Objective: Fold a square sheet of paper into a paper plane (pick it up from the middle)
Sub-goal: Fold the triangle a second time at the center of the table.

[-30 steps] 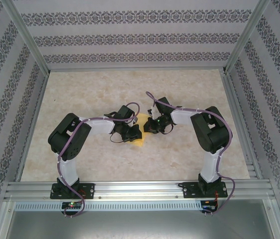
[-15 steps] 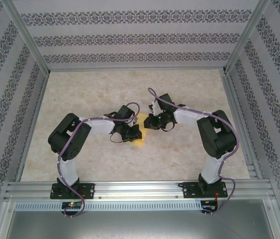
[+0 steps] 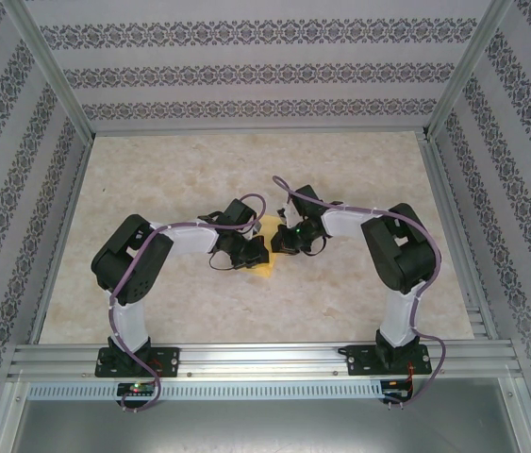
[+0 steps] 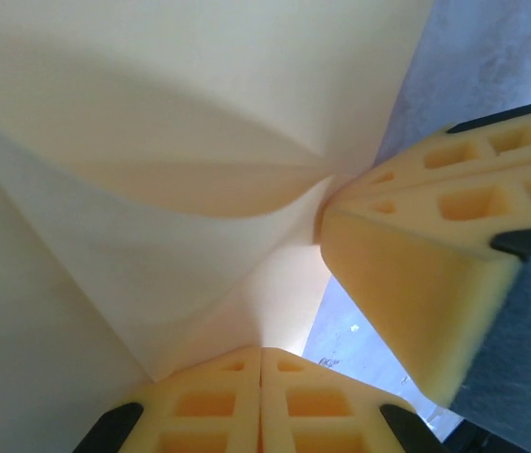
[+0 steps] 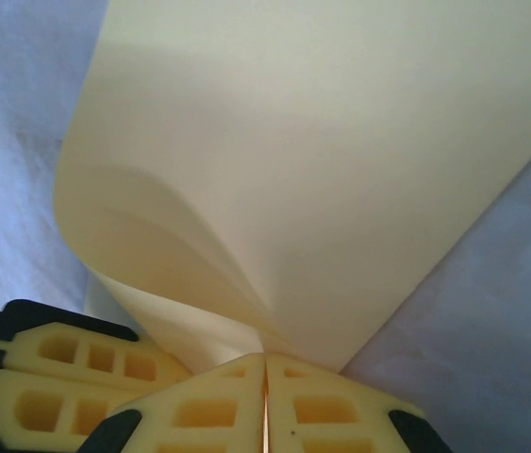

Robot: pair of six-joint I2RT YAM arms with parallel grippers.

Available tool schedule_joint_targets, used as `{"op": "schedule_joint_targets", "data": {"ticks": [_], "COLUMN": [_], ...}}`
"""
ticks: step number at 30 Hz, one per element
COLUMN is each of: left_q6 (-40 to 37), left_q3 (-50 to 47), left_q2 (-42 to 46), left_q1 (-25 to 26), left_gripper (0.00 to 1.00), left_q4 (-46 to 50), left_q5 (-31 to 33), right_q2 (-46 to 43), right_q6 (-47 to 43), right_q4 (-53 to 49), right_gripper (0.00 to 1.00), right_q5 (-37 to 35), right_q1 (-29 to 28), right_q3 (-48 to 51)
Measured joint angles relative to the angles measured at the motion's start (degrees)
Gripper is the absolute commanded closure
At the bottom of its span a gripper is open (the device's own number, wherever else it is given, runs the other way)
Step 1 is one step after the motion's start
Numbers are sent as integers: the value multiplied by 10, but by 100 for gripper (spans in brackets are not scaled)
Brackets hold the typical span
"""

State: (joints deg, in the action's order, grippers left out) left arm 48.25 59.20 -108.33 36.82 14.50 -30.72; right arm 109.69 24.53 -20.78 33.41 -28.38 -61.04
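Bending inward, both arms are meeting low over the middle of the beige marbled table (image 3: pixel 152 170), where the left gripper (image 3: pixel 256 252) and the right gripper (image 3: pixel 280 243) are each clamping closed fingertips on the thin yellow-orange square sheet of paper (image 3: pixel 263 269), bowing it between them.

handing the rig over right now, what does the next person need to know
Left gripper: shut on the thin square yellow-orange paper sheet.
Right gripper: shut on the same sheet, its fingers right beside the left one's.
Paper: pinched by both near the middle of the beige table, bowed into a loose curl.
Done: sheet picked up and gripped by both.
Left: no sharp crease or dart shape shows, so the folds probably all remain.
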Motion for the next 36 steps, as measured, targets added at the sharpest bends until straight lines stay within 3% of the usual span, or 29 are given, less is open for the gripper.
{"op": "schedule_joint_targets", "data": {"ticks": [36], "left_q6": [3], "left_q3": [22], "left_q2": [4], "left_q1": [-1], "left_gripper": [95], "left_q4": [31], "left_q5": [90], "right_q2": [4], "right_q6": [-17], "right_q4": [-28], "right_gripper": [90], "right_q5": [-18], "right_q1": [-1], "right_q3": [-20]}}
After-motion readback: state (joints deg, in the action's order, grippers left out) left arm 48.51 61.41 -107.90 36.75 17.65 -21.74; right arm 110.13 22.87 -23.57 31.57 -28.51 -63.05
